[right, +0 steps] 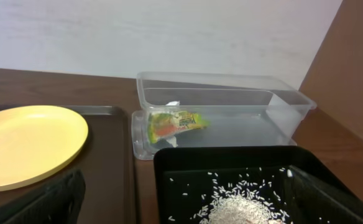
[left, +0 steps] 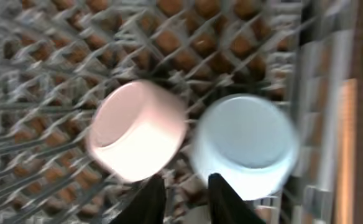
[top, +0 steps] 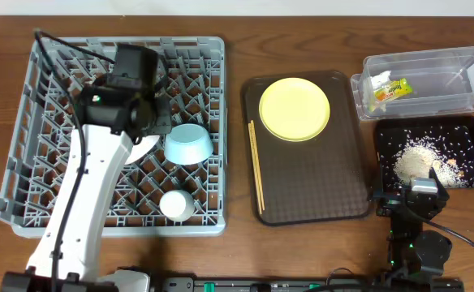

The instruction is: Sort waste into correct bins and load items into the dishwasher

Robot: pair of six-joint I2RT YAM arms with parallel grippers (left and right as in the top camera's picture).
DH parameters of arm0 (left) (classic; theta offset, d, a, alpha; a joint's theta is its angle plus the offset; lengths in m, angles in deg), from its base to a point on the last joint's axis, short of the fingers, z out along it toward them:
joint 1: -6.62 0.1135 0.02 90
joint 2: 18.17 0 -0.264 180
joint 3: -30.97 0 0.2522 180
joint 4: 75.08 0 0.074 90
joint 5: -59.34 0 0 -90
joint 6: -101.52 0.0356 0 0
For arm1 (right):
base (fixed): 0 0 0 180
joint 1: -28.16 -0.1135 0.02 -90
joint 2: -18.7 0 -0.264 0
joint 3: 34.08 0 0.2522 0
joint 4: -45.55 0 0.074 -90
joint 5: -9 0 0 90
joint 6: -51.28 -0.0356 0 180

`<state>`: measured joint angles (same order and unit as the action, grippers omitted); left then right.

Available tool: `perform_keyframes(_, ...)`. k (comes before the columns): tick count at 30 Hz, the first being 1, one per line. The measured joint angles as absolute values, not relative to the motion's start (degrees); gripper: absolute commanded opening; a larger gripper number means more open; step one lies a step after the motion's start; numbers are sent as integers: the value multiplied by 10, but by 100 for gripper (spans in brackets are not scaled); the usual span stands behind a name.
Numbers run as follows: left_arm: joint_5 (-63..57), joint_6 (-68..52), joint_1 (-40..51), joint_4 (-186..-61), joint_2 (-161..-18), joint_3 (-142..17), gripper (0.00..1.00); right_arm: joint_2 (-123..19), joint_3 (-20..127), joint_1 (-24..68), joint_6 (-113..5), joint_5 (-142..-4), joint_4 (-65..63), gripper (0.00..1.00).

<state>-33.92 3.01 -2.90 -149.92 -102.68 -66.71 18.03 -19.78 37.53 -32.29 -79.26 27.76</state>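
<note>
dish rack (top: 26, 162): just left of the brown serving tray (top: 310, 186).
left gripper (left: 184, 199): over the rack, left of the tray; fingers narrowly apart, nothing held.
white bowl (left: 138, 130), light-blue bowl (left: 247, 146): side by side in the rack, blue nearer the tray.
white cup (top: 176, 204): rack's near corner, toward the tray.
yellow plate (top: 295, 109): on the tray's far end.
chopsticks (top: 256, 170): along the tray's left edge.
clear tub (top: 452, 81): right of the tray, far side; snack wrapper (top: 389, 89) inside.
black tray (top: 472, 138): right of the serving tray, near side; rice grains (top: 420, 162) in it.
right gripper (right: 191, 208): off the serving tray's near right corner; spread wide, empty.
</note>
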Motion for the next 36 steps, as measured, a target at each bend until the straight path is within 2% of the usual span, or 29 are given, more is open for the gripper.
perform_keyframes(4,-273,42,-45,-1461,-1033,-667,34,180,-198,375,-323,-793,278,99)
perform_keyframes(8,-222,57,-83,-1398,-1047,-667,52,180,-198,375,-323,-793,278,99)
perform_keyframes(11,-197,63,-125,-1355,-1070,-667,57,180,-198,375,-323,-793,278,99)
perform_keyframes(16,-208,58,-194,-1298,-1132,-667,57,180,-198,375,-323,-793,278,99)
perform_keyframes(19,-219,41,-212,-1251,-1188,-667,54,180,-198,375,-323,-793,277,99)
perform_keyframes(27,-233,14,-215,-1133,-1321,-667,50,180,-198,375,-323,-793,278,99)
perform_keyframes(36,-234,14,-220,-1109,-1365,-667,47,180,-198,375,-323,-793,278,99)
